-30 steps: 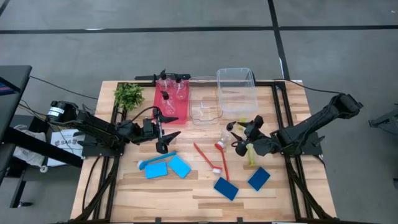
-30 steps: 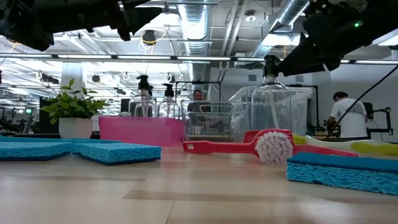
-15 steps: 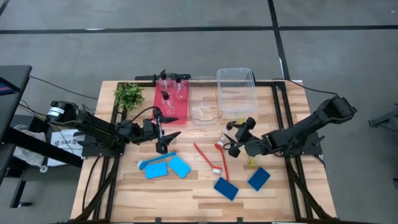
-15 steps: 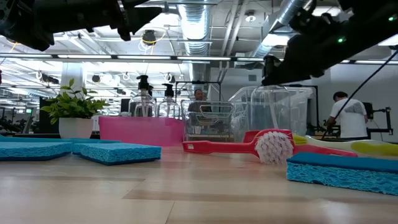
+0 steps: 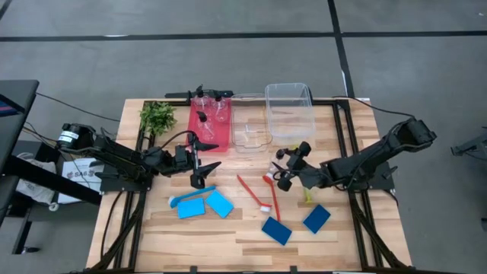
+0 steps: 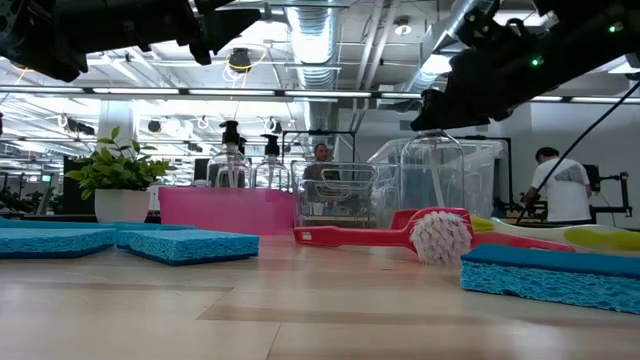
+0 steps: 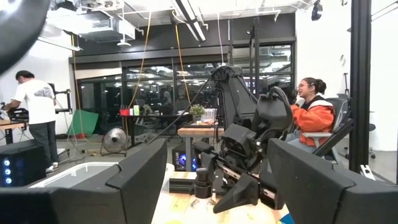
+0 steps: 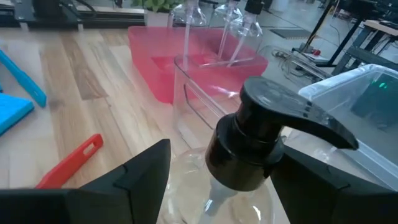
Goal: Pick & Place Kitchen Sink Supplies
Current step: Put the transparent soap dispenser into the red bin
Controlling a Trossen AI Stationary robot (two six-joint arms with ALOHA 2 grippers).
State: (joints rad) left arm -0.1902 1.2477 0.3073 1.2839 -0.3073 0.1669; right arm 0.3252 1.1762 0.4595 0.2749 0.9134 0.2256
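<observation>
Bottles are the centre of the action: the right tool [image 5: 283, 169] is hanging over a small clear pump bottle [image 8: 249, 155] near the middle of the desk [image 5: 152, 236], its fingers [image 8: 134, 171] standing wide on both sides of the black pump top, and I cannot tell if they are touching it. Other pump bottles [image 5: 209, 110] are standing in the pink bin [image 5: 199, 142], next to a small clear bin [image 5: 249, 129] and a bigger clear bin [image 5: 289, 106]. The left tool [image 5: 204, 161] is waiting wide open above the desk, just before the pink bin. Two red brushes [image 5: 255, 194] are lying beside the right tool, and a yellow-green brush [image 5: 307, 198] under the right arm. A blue brush [image 5: 186, 198] and light-blue sponges [image 5: 219, 203] are lying on the left part, dark-blue sponges [image 5: 277, 230] on the right part. A leafy plant [image 5: 157, 116] is standing in the far left corner.
</observation>
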